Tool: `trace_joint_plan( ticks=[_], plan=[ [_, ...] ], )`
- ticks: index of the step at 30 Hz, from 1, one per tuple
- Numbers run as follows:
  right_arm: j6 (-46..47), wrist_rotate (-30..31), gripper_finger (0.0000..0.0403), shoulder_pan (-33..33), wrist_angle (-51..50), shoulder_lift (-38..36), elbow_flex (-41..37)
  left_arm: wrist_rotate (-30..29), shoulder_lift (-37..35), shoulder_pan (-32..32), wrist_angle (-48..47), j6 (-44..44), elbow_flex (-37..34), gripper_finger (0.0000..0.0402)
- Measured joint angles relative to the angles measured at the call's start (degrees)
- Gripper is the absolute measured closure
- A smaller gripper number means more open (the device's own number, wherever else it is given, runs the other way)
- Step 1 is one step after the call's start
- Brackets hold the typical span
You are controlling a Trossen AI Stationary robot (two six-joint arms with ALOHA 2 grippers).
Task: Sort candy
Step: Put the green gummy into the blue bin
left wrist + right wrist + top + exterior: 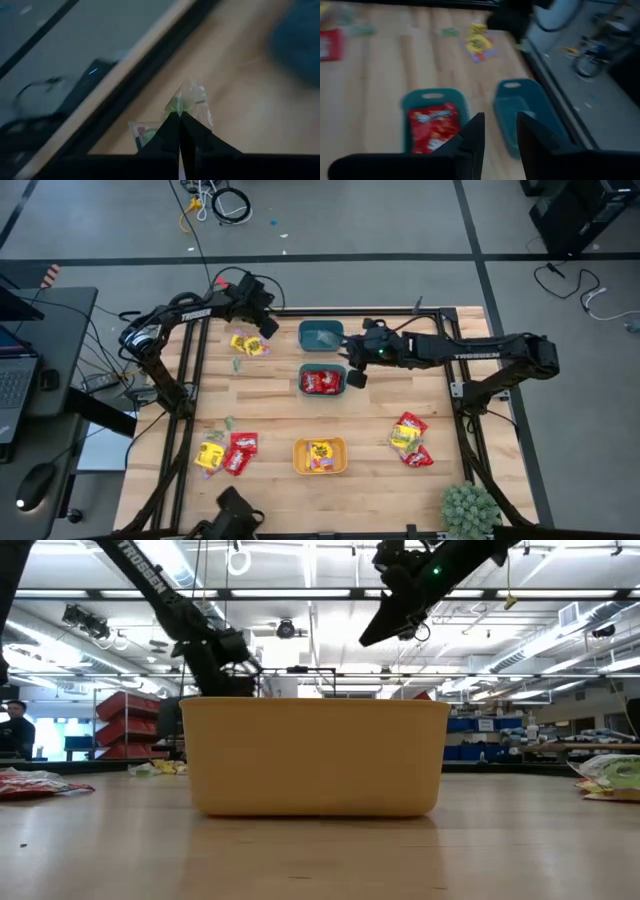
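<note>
Where fingers meet, green candy (192,97).

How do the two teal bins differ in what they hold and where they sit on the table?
The far teal bin holds a clear, pale packet, while the near teal bin holds red candy packets. The far teal bin sits close to the table's back edge; the near teal bin sits toward the middle, between it and the orange bin. The right claw hovers beside the near teal bin. Both share one colour and rectangular shape.
</note>
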Motion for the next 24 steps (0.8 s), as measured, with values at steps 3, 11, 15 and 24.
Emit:
trace_joint_plan(
  ticks=[3, 11, 15, 24],
  plan=[
    [1.7, 5.9, 0.0304, 0.0, -2.6, -0.5, -0.1, 2.4, 0.0, -3.9, -0.3, 2.3, 2.3, 0.04],
    [3.7, 8.5, 0.0304, -0.7, -5.7, -0.2, -0.2, 2.5, -0.1, -14.7, -1.5, 11.8, 8.2, 0.0401],
    [3.5, 8.5, 0.0304, -0.7, -5.6, 0.1, -0.2, 2.5, -0.1, -18.0, -0.1, 20.1, 8.5, 0.0401],
    [2.8, 8.5, 0.0304, -0.7, -4.9, 0.2, -0.2, 4.3, 2.0, -17.2, 4.4, 25.3, 8.5, 0.0401]
  ],
)
